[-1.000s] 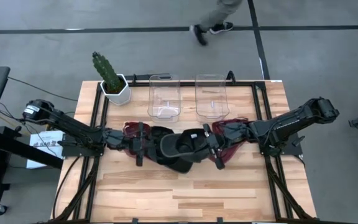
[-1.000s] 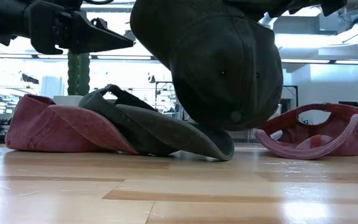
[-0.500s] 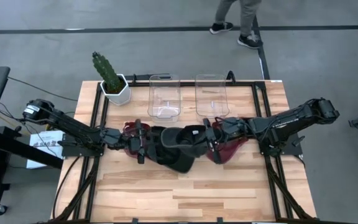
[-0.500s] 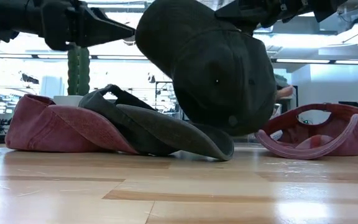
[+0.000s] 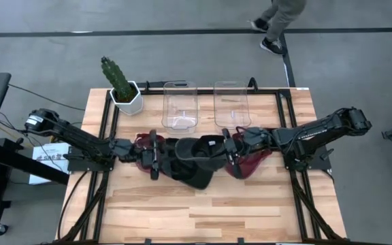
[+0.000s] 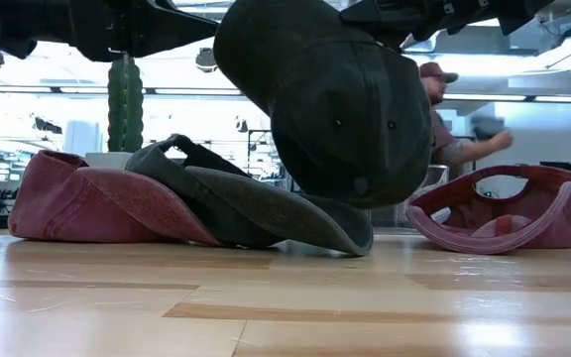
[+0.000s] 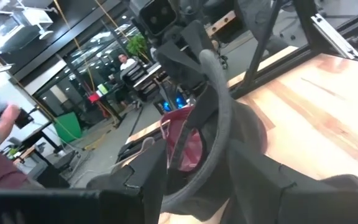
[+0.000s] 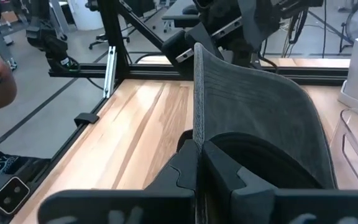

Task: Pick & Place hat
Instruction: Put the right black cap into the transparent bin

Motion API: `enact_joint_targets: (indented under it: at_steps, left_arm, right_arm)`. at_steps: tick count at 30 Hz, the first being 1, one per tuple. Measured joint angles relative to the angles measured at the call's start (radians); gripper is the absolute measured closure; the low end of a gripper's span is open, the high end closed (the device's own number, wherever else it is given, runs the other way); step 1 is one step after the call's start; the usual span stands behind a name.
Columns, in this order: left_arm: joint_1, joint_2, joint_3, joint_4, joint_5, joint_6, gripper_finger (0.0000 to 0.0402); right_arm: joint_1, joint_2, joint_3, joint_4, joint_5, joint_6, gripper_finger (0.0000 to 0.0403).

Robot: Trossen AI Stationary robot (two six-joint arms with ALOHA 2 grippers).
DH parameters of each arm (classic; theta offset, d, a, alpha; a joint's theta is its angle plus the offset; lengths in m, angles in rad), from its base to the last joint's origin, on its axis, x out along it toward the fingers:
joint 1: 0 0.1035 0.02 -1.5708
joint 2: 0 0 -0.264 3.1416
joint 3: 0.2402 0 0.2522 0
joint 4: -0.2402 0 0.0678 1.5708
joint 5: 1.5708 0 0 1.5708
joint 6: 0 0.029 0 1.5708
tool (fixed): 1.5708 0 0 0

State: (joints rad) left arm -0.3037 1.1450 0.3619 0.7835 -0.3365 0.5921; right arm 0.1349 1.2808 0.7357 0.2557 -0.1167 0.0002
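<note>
A dark grey hat [image 6: 335, 109] hangs in the air over the table's middle, crown downward, with my right gripper [image 5: 215, 151] shut on it. My left gripper [image 5: 167, 154] stands open at the hat's other side. In the left wrist view its fingers [image 7: 148, 180] flank the hat's curved rim band [image 7: 213, 118]; I cannot tell whether they touch it. A second dark hat [image 6: 256, 203] lies on the table, leaning on a red hat [image 6: 77, 203] at its left. Another red hat [image 6: 509, 208] lies upside down at the right. My right gripper pinches the dark hat's rim at the back [image 8: 195, 134] between its two fingers. The fingers come nearly level from the table's right side. The brim stands on edge ahead of the fingers, and the hat hangs clear of the table, crown low.
At the far edge stand a cactus in a white pot [image 5: 122, 88] and two clear containers [image 5: 180, 105] [image 5: 231, 104]. A person [image 5: 281, 20] walks beyond the table. Bare wood [image 5: 203, 211] lies toward the near edge.
My left gripper has risen a little and rolled, staying open. The hanging dark hat has shifted slightly toward the left gripper and the far edge, still clear of the table. The person behind has walked toward the right.
</note>
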Motion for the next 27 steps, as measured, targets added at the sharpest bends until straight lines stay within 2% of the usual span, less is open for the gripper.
enact_joint_targets:
  at_steps: [4, 13, 18, 21, 26, 27]
  left_arm:
    - [0.021, 0.019, 0.009, -0.001, 0.002, -0.018, 0.0236]
    - [0.061, 0.174, 0.097, -0.005, 0.053, -0.021, 0.0236]
    - [0.064, 0.208, 0.127, -0.008, 0.053, -0.021, 0.0244]
    - [0.064, 0.205, 0.129, -0.013, 0.057, -0.041, 0.0276]
    - [0.060, 0.203, 0.129, -0.028, 0.066, -0.094, 0.0377]
    - [0.059, 0.203, 0.129, -0.027, 0.068, -0.109, 0.0386]
  right_arm:
    - [0.000, 0.000, 0.000, 0.019, -0.019, 0.001, 0.0402]
    - [0.000, 0.000, 0.000, 0.018, -0.027, 0.002, 0.0402]
    - [0.000, -0.001, -0.001, 0.013, -0.027, 0.003, 0.0401]
    - [0.003, -0.002, -0.001, 0.013, -0.026, 0.002, 0.0398]
    - [0.002, -0.004, 0.001, 0.028, -0.009, -0.008, 0.0386]
    - [0.001, -0.005, 0.002, 0.031, -0.004, -0.012, 0.0383]
